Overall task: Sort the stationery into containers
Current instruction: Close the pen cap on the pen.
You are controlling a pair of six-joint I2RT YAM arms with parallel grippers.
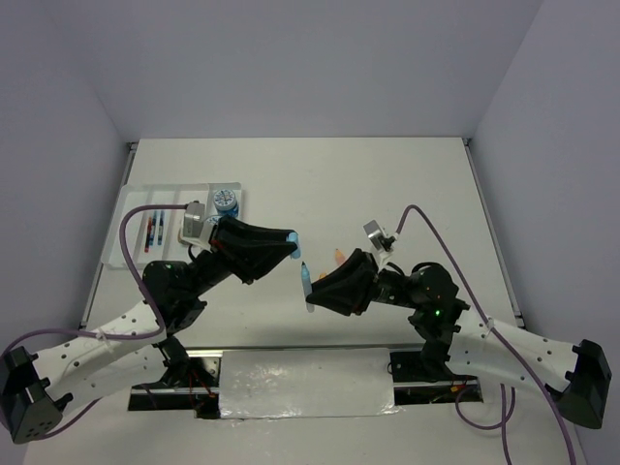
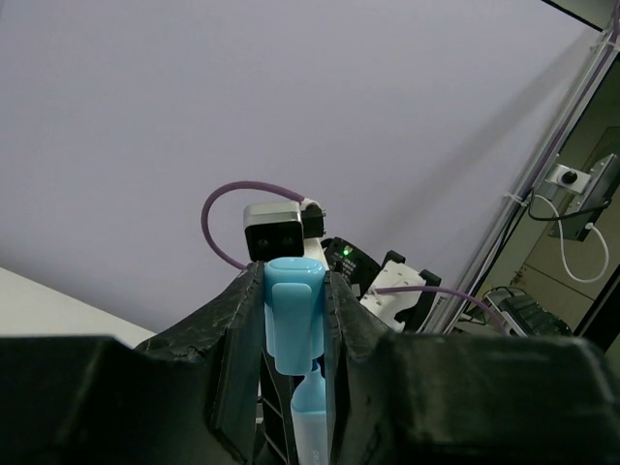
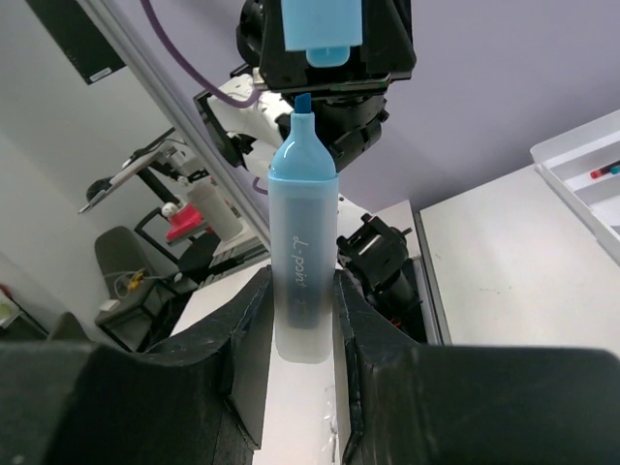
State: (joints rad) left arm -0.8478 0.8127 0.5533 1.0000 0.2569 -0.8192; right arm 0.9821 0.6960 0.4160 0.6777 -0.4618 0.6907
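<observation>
With a light-blue plastic cap (image 2: 294, 315) clenched in the left gripper (image 2: 294, 291) just off the bare tip of the frosted blue highlighter (image 3: 302, 242) grasped by the right gripper (image 3: 302, 295), recapping is judged under way, and a straight, aligned push is called for.

Light-blue cap (image 3: 323, 24) was cut off by the top edge. Left arm (image 1: 184, 281) hid part of the white tray (image 1: 167, 197). Pens (image 1: 150, 231) inside were too small to distinguish.

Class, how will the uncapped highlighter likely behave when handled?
The highlighter looks like rigid hollow plastic: probably stiff and light. Its smooth rounded barrel could slip in the fingers, or roll if laid down. The bare tip might mark whatever it touches.
</observation>
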